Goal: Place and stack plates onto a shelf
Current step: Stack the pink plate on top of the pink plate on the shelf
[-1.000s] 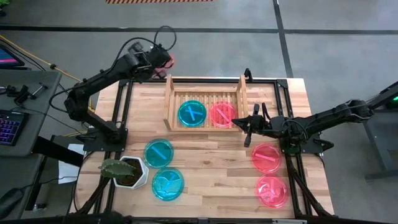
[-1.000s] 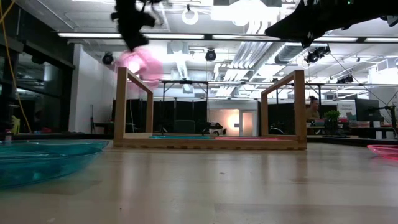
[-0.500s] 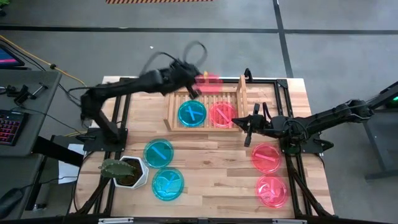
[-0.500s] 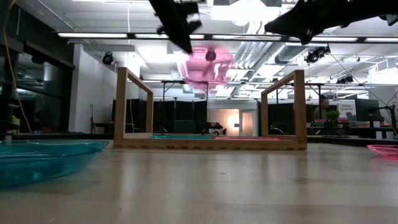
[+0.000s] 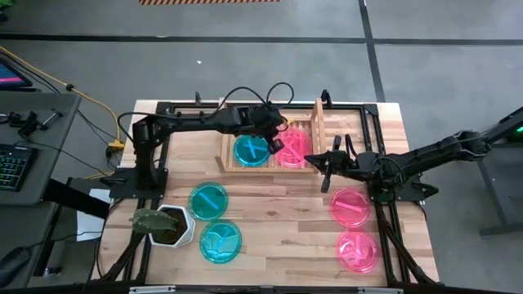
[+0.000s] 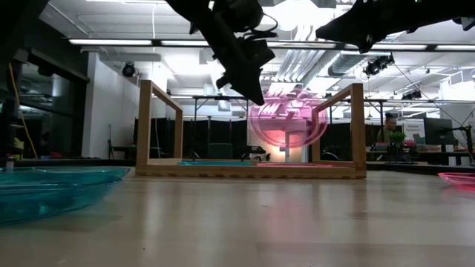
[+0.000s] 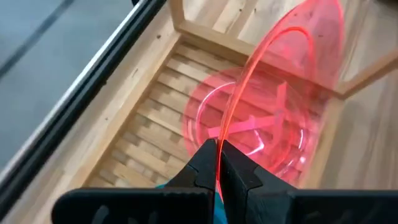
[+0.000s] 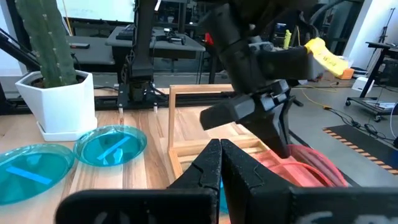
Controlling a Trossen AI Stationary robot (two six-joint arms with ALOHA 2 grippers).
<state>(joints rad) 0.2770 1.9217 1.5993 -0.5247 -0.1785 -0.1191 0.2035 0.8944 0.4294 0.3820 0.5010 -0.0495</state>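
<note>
Left gripper (image 5: pixel 276 139) pinches a pink plate (image 6: pixel 288 120) by its rim, tilted above the pink one (image 5: pixel 292 150) in the shelf (image 5: pixel 222 122); I fear it lands crooked if dropped now; right gripper (image 5: pixel 324 160) waits pressed together beside the shelf; wood table (image 5: pixel 278 212), open workshop behind.

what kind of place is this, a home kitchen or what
Not a kitchen; most likely a robotics lab or workshop. The low view shows exposed ceiling ducts and strip lights over an open hall, and the high view shows a bare concrete floor and a side desk with a keyboard.
</note>
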